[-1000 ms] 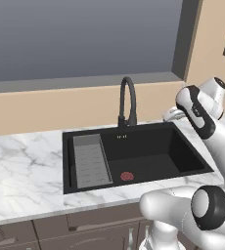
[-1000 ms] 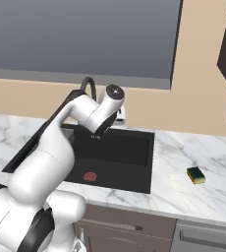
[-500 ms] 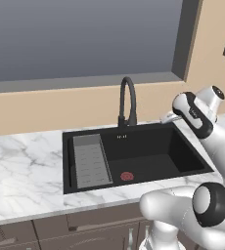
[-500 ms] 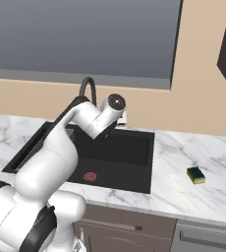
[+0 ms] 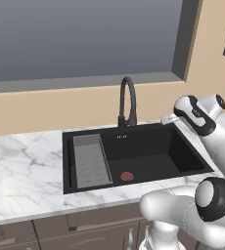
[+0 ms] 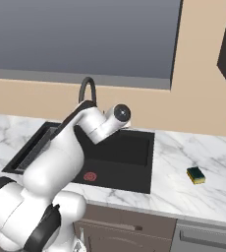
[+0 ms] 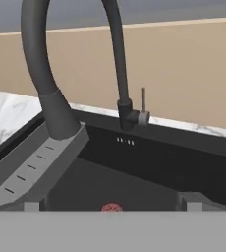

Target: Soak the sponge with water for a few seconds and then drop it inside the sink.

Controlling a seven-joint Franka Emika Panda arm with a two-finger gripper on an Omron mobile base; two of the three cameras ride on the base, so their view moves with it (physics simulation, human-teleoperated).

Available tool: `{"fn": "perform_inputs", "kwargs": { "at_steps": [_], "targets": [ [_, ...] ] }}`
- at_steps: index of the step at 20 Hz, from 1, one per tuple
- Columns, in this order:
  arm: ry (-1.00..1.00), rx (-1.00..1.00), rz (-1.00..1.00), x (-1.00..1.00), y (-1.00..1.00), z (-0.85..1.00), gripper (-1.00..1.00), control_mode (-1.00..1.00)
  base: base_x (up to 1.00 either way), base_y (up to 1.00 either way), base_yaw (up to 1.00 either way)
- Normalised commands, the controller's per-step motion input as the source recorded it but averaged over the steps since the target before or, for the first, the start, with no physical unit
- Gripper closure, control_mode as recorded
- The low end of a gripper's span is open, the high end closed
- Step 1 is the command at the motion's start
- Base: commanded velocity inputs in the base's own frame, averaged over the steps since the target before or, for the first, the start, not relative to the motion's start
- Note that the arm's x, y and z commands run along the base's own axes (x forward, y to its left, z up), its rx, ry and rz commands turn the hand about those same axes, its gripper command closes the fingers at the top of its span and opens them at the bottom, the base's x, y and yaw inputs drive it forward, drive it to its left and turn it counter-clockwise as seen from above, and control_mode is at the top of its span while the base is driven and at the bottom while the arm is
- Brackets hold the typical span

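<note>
The end effector (image 7: 113, 205) hung open, empty, over the black rectangular sink (image 6: 134, 147); fetching the small yellow-and-green sponge (image 6: 196, 174) from the marble worktop (image 6: 203, 197) came next.

My two base cameras look forward and down from behind me, left and right, sharing the sink (image 5: 148, 146). My hand camera faces the faucet (image 7: 120, 64) closely.

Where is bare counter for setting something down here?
Marble left of the sink is bare. To its right, open counter surrounds the sponge. The basin floor between ribbed tray and right wall is free, except the red drain; the faucet crowds the back rim.
</note>
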Motion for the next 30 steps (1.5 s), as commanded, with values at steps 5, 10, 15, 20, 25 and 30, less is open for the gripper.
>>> {"fn": "perform_inputs", "kwargs": {
  "at_steps": [5, 10, 15, 20, 25, 30],
  "targets": [
    [-0.17, 0.05, 0.0, 0.0, -0.02, 0.0, -1.0, -1.0, 0.0, 0.0, 0.0],
    [-0.18, 0.02, 0.03, 0.0, 0.0, 0.0, -1.0, -1.0, 0.0, 0.0, 0.0],
    [-0.17, 0.02, 0.04, 0.0, 0.0, 0.0, -1.0, -1.0, 0.0, 0.0, 0.0],
    [-0.11, 0.0, 0.03, 0.0, 0.0, 0.0, -1.0, -1.0, 0.0, 0.0, 0.0],
    [-0.07, 0.0, 0.03, 0.06, 0.0, 0.0, -1.0, -1.0, 0.0, 0.0, 0.0],
    [-0.02, 0.0, 0.02, 0.02, 0.03, 0.0, -1.0, -1.0, 0.0, 0.0, 0.0]
  ]
}}
